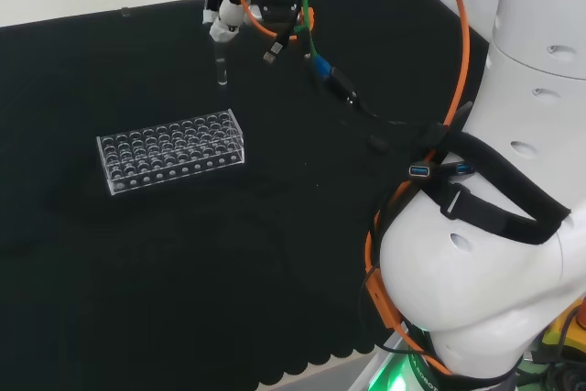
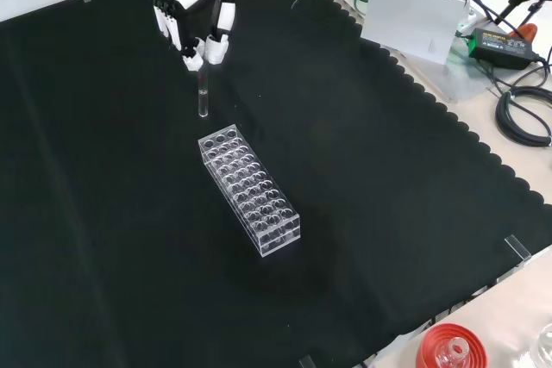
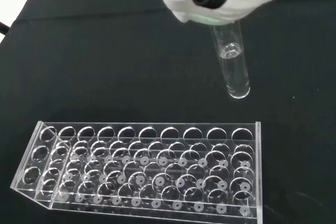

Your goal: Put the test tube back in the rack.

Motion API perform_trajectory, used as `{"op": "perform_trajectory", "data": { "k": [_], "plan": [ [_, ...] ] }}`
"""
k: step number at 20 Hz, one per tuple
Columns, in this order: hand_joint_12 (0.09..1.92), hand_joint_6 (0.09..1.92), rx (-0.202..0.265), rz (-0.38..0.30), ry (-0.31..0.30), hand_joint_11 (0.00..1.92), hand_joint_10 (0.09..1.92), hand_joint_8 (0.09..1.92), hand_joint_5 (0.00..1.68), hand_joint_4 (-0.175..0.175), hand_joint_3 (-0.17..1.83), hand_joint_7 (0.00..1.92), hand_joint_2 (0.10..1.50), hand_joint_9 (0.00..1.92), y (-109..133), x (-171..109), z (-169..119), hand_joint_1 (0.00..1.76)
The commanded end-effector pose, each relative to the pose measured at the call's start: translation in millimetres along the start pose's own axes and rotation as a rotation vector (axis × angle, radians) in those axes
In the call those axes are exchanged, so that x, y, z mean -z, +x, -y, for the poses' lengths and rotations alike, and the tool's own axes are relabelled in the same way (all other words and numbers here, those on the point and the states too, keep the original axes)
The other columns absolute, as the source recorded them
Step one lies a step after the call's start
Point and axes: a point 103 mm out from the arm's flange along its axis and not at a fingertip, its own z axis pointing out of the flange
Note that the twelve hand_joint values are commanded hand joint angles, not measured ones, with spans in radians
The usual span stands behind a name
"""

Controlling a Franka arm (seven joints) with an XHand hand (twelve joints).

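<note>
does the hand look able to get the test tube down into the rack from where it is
Probably yes. The hand holds the test tube upright above the cloth, just beyond one end of the rack. The rack's holes look empty and nothing stands between tube and rack, so the way seems free.
</note>
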Motion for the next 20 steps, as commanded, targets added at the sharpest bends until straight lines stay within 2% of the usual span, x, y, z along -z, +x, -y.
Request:
{"op": "perform_trajectory", "data": {
  "k": [1,13,20],
  "plan": [
    [0.91,0.35,0.018,-0.007,-0.012,1.2,0.09,0.64,1.28,-0.175,-0.17,1.41,1.03,1.48,5,5,0,1.43],
    [0.91,0.35,0.059,-0.02,0.058,1.2,0.09,0.64,1.28,-0.175,-0.17,1.41,1.03,1.48,17,-18,3,1.43],
    [0.91,0.29,0.074,-0.036,0.101,1.2,0.09,0.66,1.27,-0.175,-0.09,1.39,1.0,1.48,21,-31,7,1.43]
  ]
}}
